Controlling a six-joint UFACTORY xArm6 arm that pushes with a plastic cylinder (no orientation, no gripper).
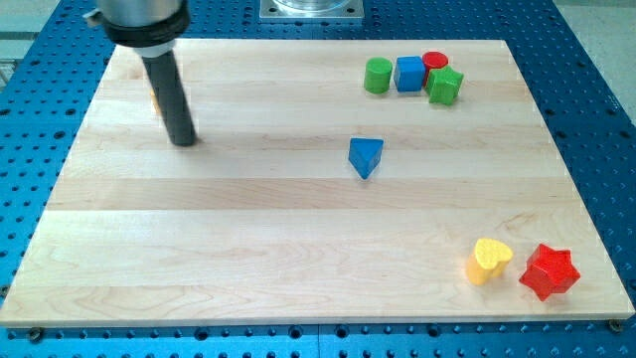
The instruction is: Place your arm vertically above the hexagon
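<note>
My tip [184, 141] rests on the wooden board [248, 249] near its upper left corner. A thin orange sliver [154, 98] shows at the rod's left edge; the rest of it is hidden behind the rod, and its shape cannot be made out. No hexagon shows plainly anywhere else. The blue triangular block [366, 156] lies well to the right of my tip, near the board's middle.
A green cylinder [378, 76], a blue cube [409, 74], a red cylinder [434, 62] and a green star [445, 87] cluster at the upper right. A yellow heart [489, 261] and a red star [550, 271] sit at the lower right.
</note>
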